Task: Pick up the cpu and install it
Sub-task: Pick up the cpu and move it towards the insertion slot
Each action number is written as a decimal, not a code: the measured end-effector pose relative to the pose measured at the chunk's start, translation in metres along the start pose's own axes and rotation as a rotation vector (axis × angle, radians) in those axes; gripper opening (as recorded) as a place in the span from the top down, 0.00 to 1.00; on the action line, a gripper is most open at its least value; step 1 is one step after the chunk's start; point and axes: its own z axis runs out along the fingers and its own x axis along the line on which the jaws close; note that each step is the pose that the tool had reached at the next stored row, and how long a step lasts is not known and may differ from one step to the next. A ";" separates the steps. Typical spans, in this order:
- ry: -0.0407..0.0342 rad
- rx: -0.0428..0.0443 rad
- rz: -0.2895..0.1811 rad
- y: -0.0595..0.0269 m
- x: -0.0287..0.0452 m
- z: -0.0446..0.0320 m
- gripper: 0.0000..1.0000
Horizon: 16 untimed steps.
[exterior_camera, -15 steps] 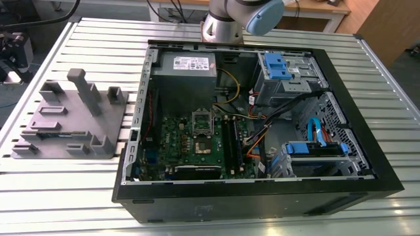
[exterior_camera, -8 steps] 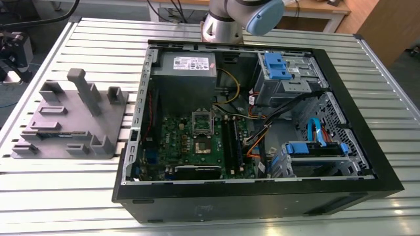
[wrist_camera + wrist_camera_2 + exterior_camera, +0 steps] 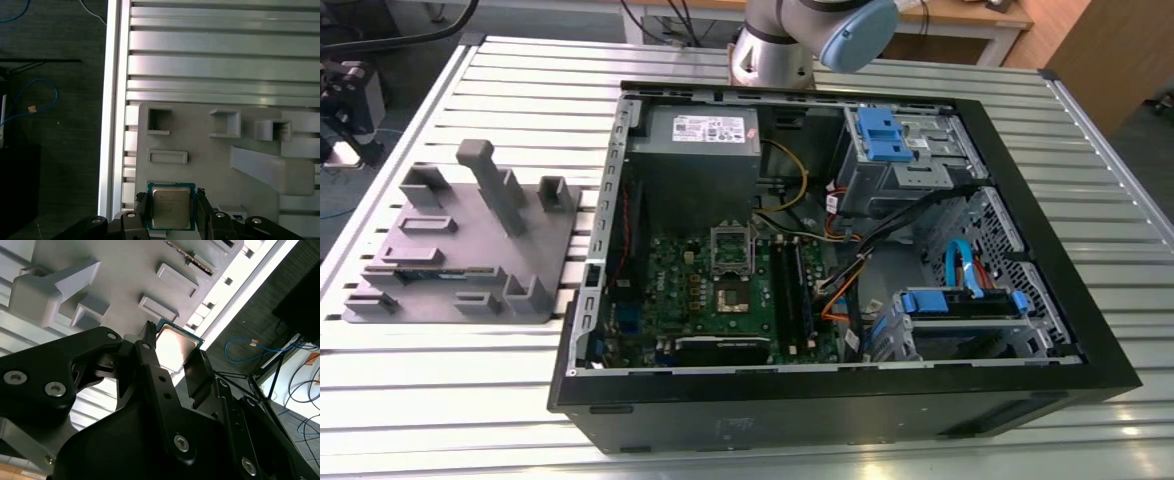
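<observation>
Slatted aluminium makes up the worktop (image 3: 454, 400), and from where I stand an open computer case (image 3: 1067, 360) lies on its side across the middle of it, with the green motherboard (image 3: 680, 300) and its dark socket (image 3: 731, 290) facing up. A grey moulded fixture (image 3: 480, 250) rests on the slats towards the exterior view's left, just beside the case. The arm (image 3: 774, 50) rises behind the case.

In both wrist views the gripper (image 3: 172, 200) (image 3: 173, 342) is over one corner of that fixture, close to the worktop's edge, with dark floor and a loose blue cable (image 3: 30, 95) beyond. The cpu (image 3: 171, 207) (image 3: 175, 347) hangs in the air there, shiny side up. The black fingers (image 3: 142, 210) are drawn in against two opposite edges of it, clasping it between them. It has left the fixture.
</observation>
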 end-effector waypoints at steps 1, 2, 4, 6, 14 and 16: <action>-0.0001 0.0000 0.000 0.0000 0.0000 -0.0007 0.53; -0.0001 -0.0001 0.000 0.0001 0.0000 -0.0015 0.53; -0.0001 -0.0001 0.000 0.0002 0.0001 -0.0035 0.53; -0.0001 -0.0001 0.000 0.0003 0.0001 -0.0054 0.53; -0.0001 -0.0002 0.000 0.0004 0.0001 -0.0078 0.53; 0.0001 0.0000 0.000 0.0004 0.0002 -0.0085 0.53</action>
